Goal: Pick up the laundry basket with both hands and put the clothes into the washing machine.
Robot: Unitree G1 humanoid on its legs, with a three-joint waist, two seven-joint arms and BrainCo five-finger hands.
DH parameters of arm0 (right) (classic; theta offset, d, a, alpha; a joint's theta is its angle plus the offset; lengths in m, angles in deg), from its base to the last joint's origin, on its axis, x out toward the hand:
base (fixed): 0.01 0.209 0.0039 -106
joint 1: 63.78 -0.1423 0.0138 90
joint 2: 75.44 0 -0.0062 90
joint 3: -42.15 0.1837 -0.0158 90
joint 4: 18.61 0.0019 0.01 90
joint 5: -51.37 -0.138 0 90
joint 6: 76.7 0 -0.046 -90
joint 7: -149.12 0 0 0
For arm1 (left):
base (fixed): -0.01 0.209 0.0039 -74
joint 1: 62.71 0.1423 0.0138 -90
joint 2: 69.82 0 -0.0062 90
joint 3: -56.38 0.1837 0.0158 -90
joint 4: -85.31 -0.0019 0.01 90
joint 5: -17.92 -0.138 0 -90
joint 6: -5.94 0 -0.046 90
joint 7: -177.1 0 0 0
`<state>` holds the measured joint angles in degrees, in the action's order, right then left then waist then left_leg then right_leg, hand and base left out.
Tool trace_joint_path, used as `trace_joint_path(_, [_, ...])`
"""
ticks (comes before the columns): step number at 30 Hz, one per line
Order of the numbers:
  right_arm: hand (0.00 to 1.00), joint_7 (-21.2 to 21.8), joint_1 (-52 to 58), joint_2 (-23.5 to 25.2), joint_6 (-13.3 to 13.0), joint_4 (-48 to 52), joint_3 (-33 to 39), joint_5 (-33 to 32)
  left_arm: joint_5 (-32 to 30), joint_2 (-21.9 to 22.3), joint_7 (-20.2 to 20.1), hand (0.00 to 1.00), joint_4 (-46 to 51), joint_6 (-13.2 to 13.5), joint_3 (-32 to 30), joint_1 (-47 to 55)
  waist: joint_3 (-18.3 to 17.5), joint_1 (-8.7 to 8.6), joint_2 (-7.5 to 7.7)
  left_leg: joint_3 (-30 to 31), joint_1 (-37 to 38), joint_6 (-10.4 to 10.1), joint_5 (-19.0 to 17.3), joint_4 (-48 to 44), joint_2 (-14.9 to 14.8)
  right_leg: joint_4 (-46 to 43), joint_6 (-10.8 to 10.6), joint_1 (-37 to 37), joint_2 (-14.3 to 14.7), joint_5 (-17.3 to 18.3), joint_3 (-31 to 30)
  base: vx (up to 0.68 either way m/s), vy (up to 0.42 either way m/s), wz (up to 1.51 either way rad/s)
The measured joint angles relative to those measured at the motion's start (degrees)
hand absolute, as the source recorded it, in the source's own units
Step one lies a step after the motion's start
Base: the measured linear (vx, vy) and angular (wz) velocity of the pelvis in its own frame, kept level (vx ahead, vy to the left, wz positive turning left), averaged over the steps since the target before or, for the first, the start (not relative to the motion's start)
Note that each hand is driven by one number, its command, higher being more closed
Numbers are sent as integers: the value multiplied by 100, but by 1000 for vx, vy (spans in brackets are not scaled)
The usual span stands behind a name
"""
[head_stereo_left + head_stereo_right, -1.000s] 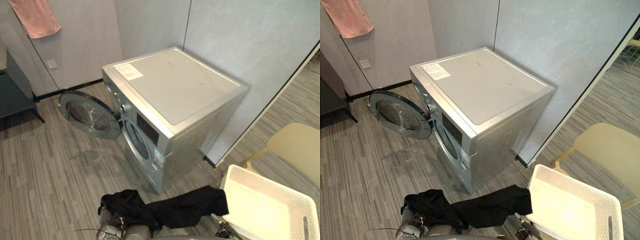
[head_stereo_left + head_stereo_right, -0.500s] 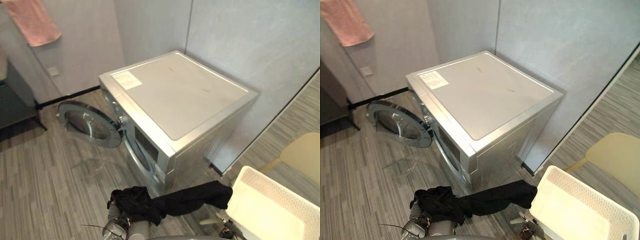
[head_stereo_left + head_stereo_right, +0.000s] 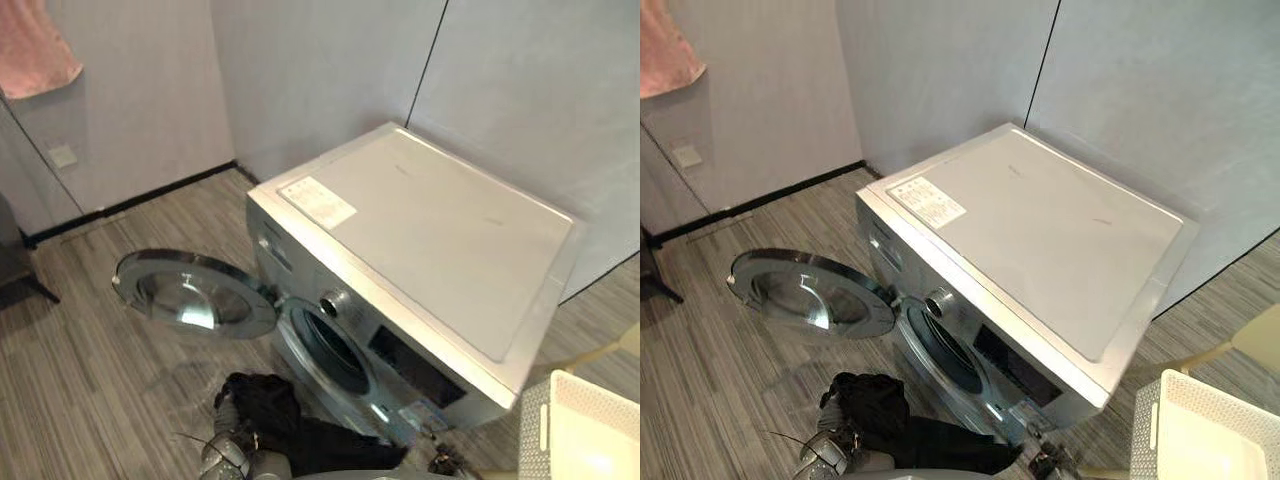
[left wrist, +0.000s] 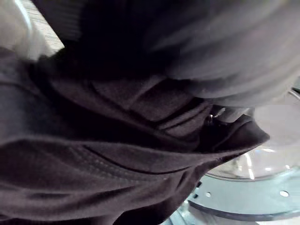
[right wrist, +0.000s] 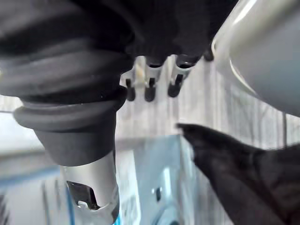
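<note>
A silver washing machine (image 3: pixel 430 240) is seen against the far wall, filling the middle and right of the scene. Its round door (image 3: pixel 195 297) is swung wide open to the left, and the dark drum opening (image 3: pixel 330 350) is exposed. A white perforated laundry basket (image 3: pixel 533 445) is seen at the near right, just past the machine's right corner, with part of a pale yellow chair (image 3: pixel 1260 345) behind it. The black clothes (image 3: pixel 275 420) are bunched at the near edge, in front of and below the drum opening, outside the machine. They are draped over the left hand (image 4: pixel 234 61), and whether its fingers are apart or together cannot be told. The right hand (image 5: pixel 149 75) is held with fingers straight and apart, nothing gripped. A pink towel (image 3: pixel 35 55) is hung at the far left.
</note>
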<state>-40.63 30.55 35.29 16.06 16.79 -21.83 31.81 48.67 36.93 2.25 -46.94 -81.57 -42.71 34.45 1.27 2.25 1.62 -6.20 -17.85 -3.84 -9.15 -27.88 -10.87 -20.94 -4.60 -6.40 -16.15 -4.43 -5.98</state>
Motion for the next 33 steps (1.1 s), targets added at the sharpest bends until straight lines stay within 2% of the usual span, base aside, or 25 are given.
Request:
trace_joint_path(1, [0,0,-2,-1,1,52,-34,5,2,5,-2,100,22,5,2,5,-7,7,-14,-154,233,103,-3,220,28,-193,137,145,111,219,272,-48,311,-44])
trace_joint_path(2, [0,-2,-1,-1,0,95,-40,6,2,6,-2,100,21,7,1,12,-7,2,-13,-224,337,130,-19,354,59,-311,146,234,195,375,371,-82,307,-54])
trace_joint_path(3, [0,3,7,-3,-7,169,-71,9,3,11,-2,100,14,7,-5,48,-11,-19,-5,-392,544,185,-4,613,107,-561,-39,464,459,846,480,-72,142,-45])
trace_joint_path(4, [0,4,12,-4,-7,187,-71,10,3,18,-2,100,14,3,-10,73,-10,-22,-8,-474,627,186,-3,728,114,-653,-156,559,630,1090,464,-97,118,-58])
trace_joint_path(5, [0,11,2,-4,-11,185,-88,10,2,52,-3,100,12,4,-69,118,-22,-4,10,-666,759,187,-3,961,127,-723,-343,713,1000,1509,467,-79,32,-53])
trace_joint_path(6, [0,10,39,-10,-19,163,-167,23,1,119,-9,100,-12,9,-198,192,-55,-24,73,-784,877,212,15,1202,229,-563,-284,805,1276,1732,701,-69,3,-49])
trace_joint_path(7, [0,10,66,-11,-22,155,-172,56,2,168,-6,100,-59,6,-260,220,-77,-36,104,-821,924,215,34,1319,305,-354,-125,829,1341,1815,841,-24,-45,-45])
trace_joint_path(9, [0,7,144,-40,-33,106,-110,172,-1,305,-1,100,-169,-3,-268,212,-199,-32,147,-804,973,157,524,1859,505,530,464,682,1398,1972,869,4,-60,-34])
trace_joint_path(11, [0,-4,213,-11,-74,94,-16,165,-7,359,-12,100,-237,-26,-230,181,-139,-151,68,-749,1066,114,685,1988,561,595,450,704,1393,1865,980,64,-58,8])
trace_joint_path(13, [0,-11,316,-38,-116,80,57,166,-48,361,-9,100,-275,-96,-215,156,-60,-144,4,-661,1047,99,602,1428,376,545,444,478,1443,1865,1101,77,-78,10])
trace_joint_path(15, [0,-9,345,-42,-129,72,-9,170,-45,359,-11,100,-23,-96,-168,188,-28,-123,-41,-567,678,7,234,59,163,521,440,203,1565,1952,1110,88,-21,1])
trace_joint_path(16, [0,-4,327,-28,-132,71,-20,169,-45,362,-12,100,84,-96,-169,184,-13,-141,-107,-443,508,9,236,-314,149,519,455,174,1562,2030,1100,51,15,8])
trace_joint_path(17, [0,2,296,-36,-130,71,-21,172,-48,360,-30,100,289,-93,-94,193,34,-130,-53,-183,170,28,257,-1050,48,477,472,132,1603,2126,1065,55,114,-31])
trace_joint_path(18, [0,-4,266,-67,-125,66,-84,179,-49,348,-115,100,452,-94,-34,341,99,-37,-161,187,-165,-79,430,-1913,-5,379,531,82,1648,2270,823,98,194,-74])
trace_joint_path(19, [0,-12,287,-86,-119,82,-220,189,-42,329,-120,100,539,-105,-47,456,150,40,-92,313,-378,-5,514,-2399,-10,386,521,18,1614,2285,595,111,212,-104])
trace_joint_path(20, [0,-12,277,-94,-120,132,-299,192,-39,326,-121,100,692,-102,-52,532,150,61,-107,474,-431,140,353,-2488,-15,385,513,16,1600,2285,457,153,258,-104])
trace_joint_path(21, [0,-8,263,-91,-120,219,-466,196,-39,298,-122,100,774,-103,-48,559,124,93,-65,734,-424,213,203,-2170,-29,397,450,59,1558,2280,260,180,318,-103])
trace_joint_path(23, [0,-7,218,-78,-123,261,-677,215,-39,270,-122,100,804,-104,-12,559,105,133,-40,1148,-253,165,89,-1158,-79,463,292,174,1462,2246,-68,216,389,-96])
trace_joint_path(24, [0,-4,219,-41,-123,327,-722,219,-40,270,-120,100,800,-130,16,564,99,170,-51,1516,-31,-48,-26,-374,-90,526,107,207,1362,2247,-326,212,381,-100])
trace_joint_path(25, [0,-5,209,-63,-124,320,-735,221,-41,326,-110,100,797,-136,24,580,36,190,-103,1694,292,-553,-388,77,33,545,-71,293,1288,2228,-558,303,493,-97])
trace_joint_path(26, [0,31,142,-58,-87,122,-845,226,-48,234,-73,100,716,-122,-22,543,67,148,62,1484,311,-418,-320,105,267,695,-61,307,1106,2088,-867,186,299,-57])
trace_joint_path(27, [0,41,115,-56,-93,61,-746,230,-57,205,-71,100,626,-119,11,482,73,133,75,1499,300,-377,-339,0,351,777,-48,264,1083,1906,-996,236,407,-34])
trace_joint_path(30, [0,32,-4,-59,-111,-258,-360,245,-250,-16,-132,100,213,-123,320,403,63,31,51,1187,573,-314,-375,-25,543,822,-510,186,798,1230,-1201,123,329,-34])
trace_joint_path(32, [0,109,-15,-111,-132,-294,-219,243,-308,-126,-145,100,50,-118,523,379,-45,-7,-94,1079,649,-43,-522,193,604,823,-745,343,736,921,-1223,60,231,-32])
trace_joint_path(33, [0,123,-13,-139,-124,-318,-183,243,-366,-163,-147,100,-47,-111,652,334,-76,-5,-44,949,652,38,-473,310,695,814,-828,475,592,803,-1275,34,170,-41])
